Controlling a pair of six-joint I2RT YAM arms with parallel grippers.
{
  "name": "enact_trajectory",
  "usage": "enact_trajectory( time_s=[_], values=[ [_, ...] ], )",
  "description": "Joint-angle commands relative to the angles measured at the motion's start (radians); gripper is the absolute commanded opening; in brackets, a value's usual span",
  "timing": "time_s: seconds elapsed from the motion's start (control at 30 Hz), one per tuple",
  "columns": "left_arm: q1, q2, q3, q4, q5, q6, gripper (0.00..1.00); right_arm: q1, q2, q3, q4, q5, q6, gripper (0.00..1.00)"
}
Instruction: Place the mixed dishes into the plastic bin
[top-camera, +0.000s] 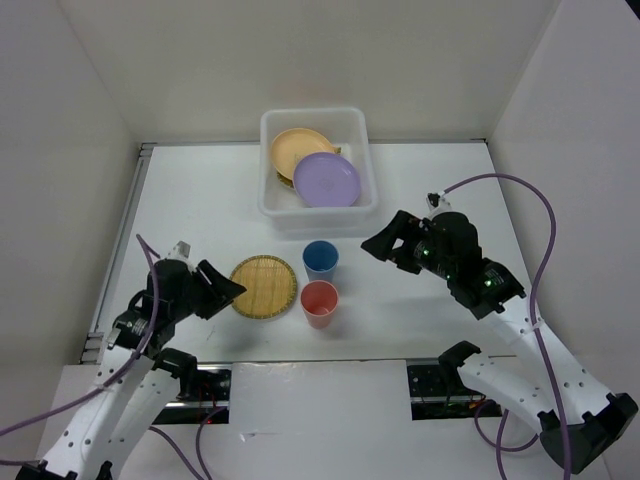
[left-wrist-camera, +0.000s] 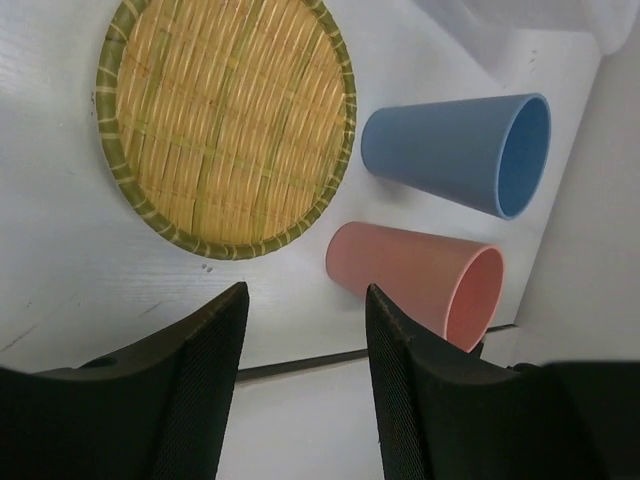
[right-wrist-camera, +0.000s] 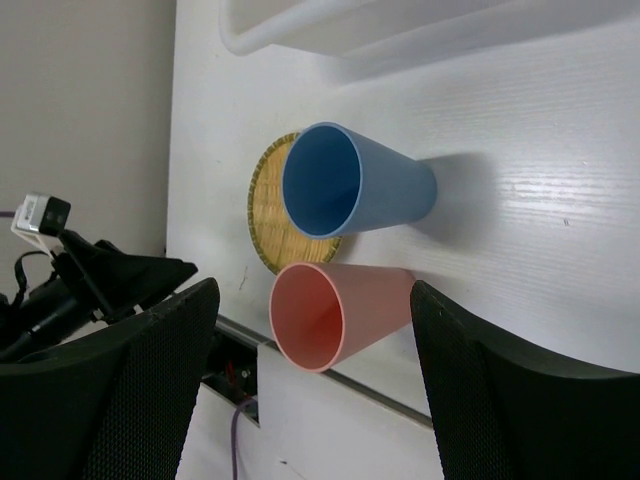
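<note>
Woven straw plate (top-camera: 264, 286) lies flat at lower centre, just right of left gripper (top-camera: 230, 290), jaws apart, empty. Right gripper (top-camera: 373, 245), also spread and empty, sits farther off, past blue cup (top-camera: 320, 258).

Nothing legible anywhere in the 3 views. No print, label, brand mark or numeral on the blue cup (left-wrist-camera: 440, 150), the red cup (left-wrist-camera: 405, 270), the woven plate (left-wrist-camera: 225, 120), the plastic bin (top-camera: 315, 218) or the desk (top-camera: 200, 190).
</note>
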Motion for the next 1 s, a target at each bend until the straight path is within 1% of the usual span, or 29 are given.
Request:
enact_trajectory(
  time_s=[0.0, 0.07, 0.13, 0.23, 0.37, 0.47, 0.5, 0.6, 0.63, 0.83, 0.97],
  values=[
    [0.005, -0.077, -0.071, 0.078, 0.001, -0.136, 0.58, -0.006, -0.006, -0.025, 0.091, -0.008, -0.012, 0.82],
    [0.005, -0.095, -0.111, 0.090, 0.010, -0.163, 0.58, -0.015, 0.027, -0.035, 0.116, -0.023, -0.003, 0.82],
    [0.005, -0.095, -0.160, 0.104, 0.022, -0.163, 0.61, -0.015, 0.037, -0.035, 0.116, -0.046, -0.003, 0.82],
    [0.005, -0.095, -0.191, 0.114, 0.022, -0.176, 0.62, -0.015, 0.061, -0.024, 0.125, -0.046, -0.012, 0.82],
    [0.005, -0.054, -0.217, 0.149, 0.013, -0.185, 0.62, -0.015, 0.061, -0.024, 0.156, -0.057, -0.012, 0.82],
    [0.005, 0.006, -0.226, 0.167, 0.002, -0.185, 0.63, -0.015, 0.081, -0.024, 0.165, -0.066, -0.012, 0.82],
    [-0.004, 0.035, -0.226, 0.184, 0.002, -0.174, 0.65, -0.015, 0.081, -0.024, 0.165, -0.066, -0.012, 0.82],
    [-0.004, 0.090, -0.236, 0.210, -0.016, -0.163, 0.65, -0.015, 0.090, -0.024, 0.183, -0.066, -0.012, 0.82],
    [-0.004, 0.103, -0.236, 0.239, -0.016, -0.163, 0.66, -0.015, 0.090, -0.024, 0.183, -0.066, -0.012, 0.82],
    [-0.004, 0.218, -0.236, 0.313, -0.026, -0.163, 0.66, -0.015, 0.109, -0.024, 0.202, -0.066, -0.021, 0.82],
    [-0.024, 0.331, -0.211, 0.325, -0.035, -0.142, 0.66, -0.015, 0.141, -0.003, 0.202, -0.066, -0.030, 0.82]
  ],
)
